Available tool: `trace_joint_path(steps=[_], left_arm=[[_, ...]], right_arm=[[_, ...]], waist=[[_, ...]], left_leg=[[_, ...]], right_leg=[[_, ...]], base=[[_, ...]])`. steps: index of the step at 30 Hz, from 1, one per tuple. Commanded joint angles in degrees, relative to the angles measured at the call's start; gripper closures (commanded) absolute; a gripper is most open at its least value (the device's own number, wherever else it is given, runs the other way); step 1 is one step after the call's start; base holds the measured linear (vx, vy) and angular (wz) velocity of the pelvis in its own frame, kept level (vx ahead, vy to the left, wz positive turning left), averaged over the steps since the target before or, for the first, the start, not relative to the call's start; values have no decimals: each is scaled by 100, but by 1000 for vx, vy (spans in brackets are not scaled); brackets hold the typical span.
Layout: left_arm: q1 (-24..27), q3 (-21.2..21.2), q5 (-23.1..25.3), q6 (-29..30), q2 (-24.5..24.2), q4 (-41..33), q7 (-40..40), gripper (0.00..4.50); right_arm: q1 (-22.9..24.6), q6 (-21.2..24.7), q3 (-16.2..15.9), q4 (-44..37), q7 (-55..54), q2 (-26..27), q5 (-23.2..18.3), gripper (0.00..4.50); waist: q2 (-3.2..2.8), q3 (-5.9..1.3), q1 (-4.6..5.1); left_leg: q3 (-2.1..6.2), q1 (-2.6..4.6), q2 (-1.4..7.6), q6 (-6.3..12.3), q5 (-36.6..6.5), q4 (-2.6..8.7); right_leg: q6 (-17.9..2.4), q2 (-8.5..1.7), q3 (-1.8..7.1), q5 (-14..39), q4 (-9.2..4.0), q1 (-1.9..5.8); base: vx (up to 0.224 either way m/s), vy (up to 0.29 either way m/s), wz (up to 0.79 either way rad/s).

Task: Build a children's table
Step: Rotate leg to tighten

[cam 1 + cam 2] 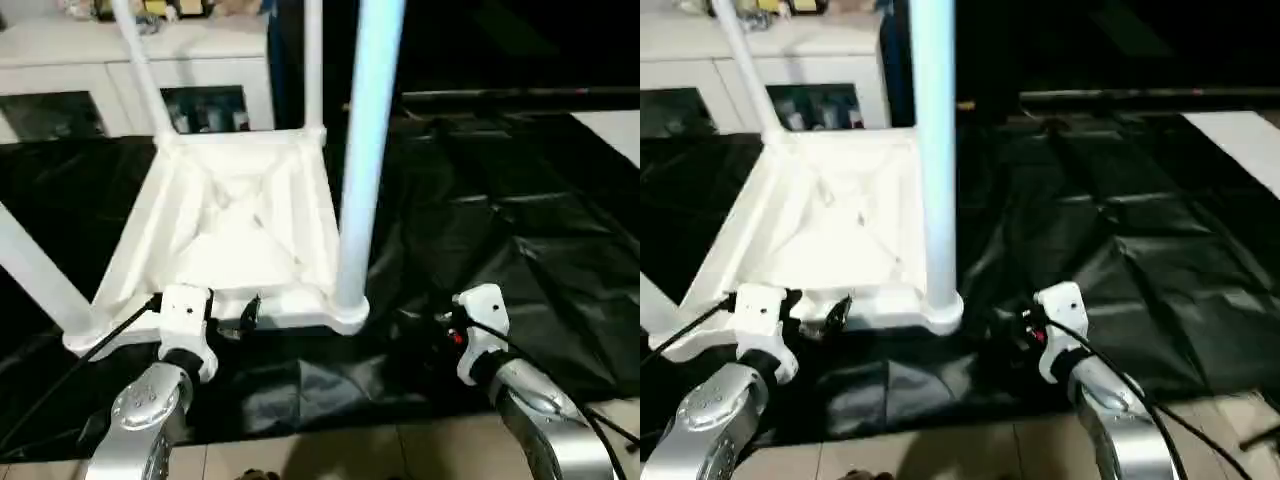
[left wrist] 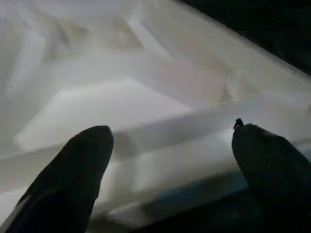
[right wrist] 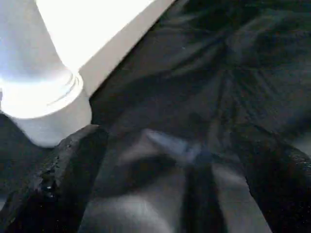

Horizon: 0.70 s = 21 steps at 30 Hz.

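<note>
I see both grippers' fingers spread, holding nothing; my left gripper (image 1: 228,318) could nudge the children's table (image 1: 240,235), loosening its upright legs (image 1: 365,160).

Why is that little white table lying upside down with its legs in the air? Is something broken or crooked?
Nothing looks broken. The table rests top-down on black sheeting, ribbed underside up, with legs seated in its corner sockets. The nearest leg stands straight; the far-left one leans outward a little, perhaps just the camera's angle.
</note>
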<state>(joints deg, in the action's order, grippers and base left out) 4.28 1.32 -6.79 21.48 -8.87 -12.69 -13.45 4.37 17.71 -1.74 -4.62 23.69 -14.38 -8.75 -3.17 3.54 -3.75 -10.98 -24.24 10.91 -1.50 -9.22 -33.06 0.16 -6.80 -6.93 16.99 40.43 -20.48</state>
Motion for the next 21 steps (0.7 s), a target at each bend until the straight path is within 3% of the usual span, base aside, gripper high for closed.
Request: trace_joint_path(steps=[1, 2, 3, 4, 5, 6, 7, 8, 9, 10, 11, 12, 13, 14, 15, 16, 17, 21], left_arm=[[164, 50, 68, 21, 2, -44, 93, 7], [173, 62, 67, 12, 7, -47, 104, 7], [209, 105, 64, -19, 26, -59, 146, 7], [264, 183, 80, -71, 45, -80, 227, 7], [294, 225, 88, -100, 53, -91, 271, 7], [385, 370, 48, -200, 109, -155, 372, 7], [439, 458, 66, -268, 138, -204, 468, 7], [527, 645, 115, -423, 198, -298, 695, 7], [576, 784, 113, -522, 254, -374, 842, 7], [627, 909, 131, -609, 306, -473, 969, 7], [641, 931, 138, -627, 314, -498, 990, 7], [670, 965, 156, -656, 327, -548, 1019, 7], [703, 972, 161, -679, 333, -589, 1037, 7], [725, 973, 163, -680, 338, -612, 1047, 7], [749, 974, 166, -681, 344, -638, 1058, 7], [878, 974, 191, -689, 395, -712, 1123, 7], [884, 975, 193, -690, 398, -717, 1129, 7], [1081, 1261, 218, -699, 668, -931, 1579, 7]], right_arm=[[-183, -14, -41, -67, 18, -15, 7, 0], [-183, -14, -46, -71, 30, -16, 2, 0], [-181, -15, -66, -86, 79, -21, -20, 0], [-173, -16, -86, -120, 170, -40, -74, 0], [-168, -17, -96, -140, 221, -51, -104, 0], [-132, -58, -141, -236, 434, -123, -207, 0], [-106, -63, -150, -302, 595, -162, -320, 0], [-58, -65, -171, -440, 926, -244, -549, 0], [-30, -13, -176, -533, 1164, -292, -742, 0], [-13, 41, -200, -617, 1405, -360, -909, 0], [-11, 47, -213, -633, 1458, -382, -932, 0], [-11, 53, -241, -659, 1551, -428, -967, 0], [-13, 60, -266, -676, 1619, -469, -988, 0], [-16, 76, -275, -689, 1661, -490, -1010, 0], [-20, 93, -286, -704, 1708, -514, -1034, 0], [-73, 130, -312, -715, 1899, -581, -1120, 0], [-76, 132, -313, -716, 1909, -583, -1125, 0], [-336, 283, -307, -628, 2313, -674, -1437, 0]], waist=[[445, -274, -52], [259, -293, -92], [261, -144, -173], [178, -180, -224], [58, -295, -217], [74, -296, -162], [-20, -298, -112], [-59, -293, -95], [15, -273, -39], [0, -283, -65], [35, -263, -58], [30, -271, -73], [76, -272, -75], [63, -277, -86], [116, -278, -84], [92, -315, -108], [143, -301, -99], [144, -362, -106]], left_leg=[[101, 628, -7, -611, -2652, -576], [438, 524, -182, -238, -1078, -790], [655, -34, -287, -24, -224, -745], [630, 131, -22, -223, -941, -186], [559, 419, 105, -291, -1645, 56], [557, 430, 177, -248, -2029, 146], [513, 380, 211, -271, -2333, 249], [517, 377, 229, -285, -2490, 300], [514, 285, 221, -276, -2637, 349], [508, 254, 217, -210, -2449, 362], [485, 279, 214, -187, -2503, 366], [469, 285, 194, -204, -2447, 364], [450, 269, 195, -195, -2276, 372], [454, 263, 197, -186, -2189, 378], [436, 260, 198, -170, -2123, 379], [420, 274, 209, -147, -1906, 374], [412, 248, 206, -125, -1872, 377], [406, 232, 207, 9, -1374, 324]], right_leg=[[303, -585, 606, 5378, -1237, -608], [49, -840, 924, 5630, -1439, -560], [-141, -664, 998, 5114, -1331, -16], [-379, -385, 746, 3876, -1055, -16], [-675, -15, 628, 2111, -836, -140], [-773, 34, 653, 1648, -820, -132], [-921, 8, 677, 1139, -822, -42], [-948, -2, 675, 1118, -845, -21], [-883, -27, 651, 1110, -887, 89], [-791, -53, 653, 1045, -920, 104], [-783, -58, 659, 1157, -963, 76], [-766, -90, 677, 1332, -998, 79], [-731, -99, 688, 1313, -1024, 78], [-716, -101, 686, 1268, -1014, 84], [-694, -92, 686, 1235, -1026, 81], [-726, -98, 689, 933, -997, 84], [-717, -87, 684, 835, -998, 92], [-779, -88, 676, -148, -919, 144]], base=[[33, -145, -1], [33, -145, -1], [0, 0, 0], [0, 0, 0], [0, 0, 0], [-118, -21, 36], [-86, 1, 15], [-86, 1, 15], [0, 0, 0], [0, 0, 0], [0, 0, 0], [0, 0, 0], [0, 0, 0], [0, 0, 0], [0, 0, 0], [0, 0, 0], [0, 0, 0], [44, 12, -2]])
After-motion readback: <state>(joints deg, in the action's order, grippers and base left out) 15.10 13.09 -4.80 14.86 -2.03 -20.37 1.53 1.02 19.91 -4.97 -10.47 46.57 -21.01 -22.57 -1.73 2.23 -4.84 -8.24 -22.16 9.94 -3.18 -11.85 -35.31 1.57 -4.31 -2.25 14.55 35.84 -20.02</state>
